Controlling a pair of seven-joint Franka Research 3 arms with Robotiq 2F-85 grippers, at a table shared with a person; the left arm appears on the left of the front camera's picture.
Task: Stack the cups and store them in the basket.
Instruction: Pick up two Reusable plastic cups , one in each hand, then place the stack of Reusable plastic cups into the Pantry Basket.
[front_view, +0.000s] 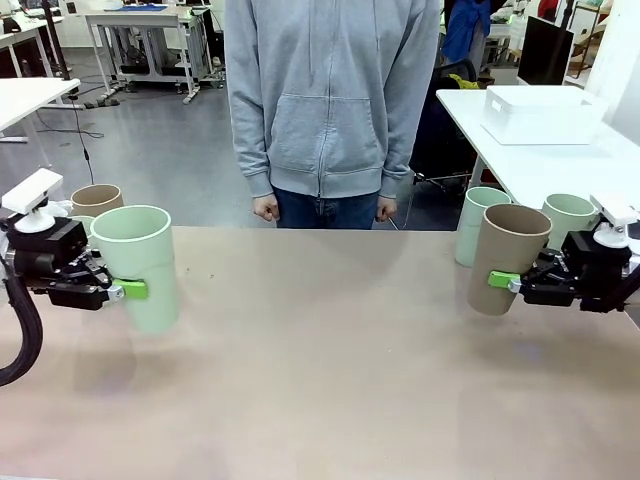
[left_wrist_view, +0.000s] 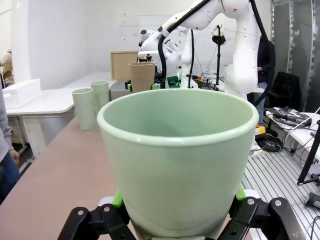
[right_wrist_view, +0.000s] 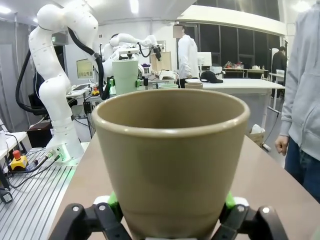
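My left gripper (front_view: 135, 291) is shut on a pale mint green cup (front_view: 143, 262), held well above the table at the left and tilted. In the left wrist view this cup (left_wrist_view: 177, 150) sits between the green pads, its mouth facing up. My right gripper (front_view: 502, 282) is shut on a tan-brown cup (front_view: 508, 255) at the right, also tilted; the same cup (right_wrist_view: 170, 155) appears in the right wrist view. Another tan cup (front_view: 97, 198) and part of a mint cup stand behind my left gripper. Two mint cups (front_view: 477, 225) (front_view: 568, 214) stand behind my right gripper. The white basket (front_view: 540, 115) sits on a separate table at the back right.
A person in a grey hoodie (front_view: 330, 100) stands at the far edge of the table, hands (front_view: 265, 208) hanging at the sides. The brown tabletop (front_view: 330, 330) between my two arms is bare.
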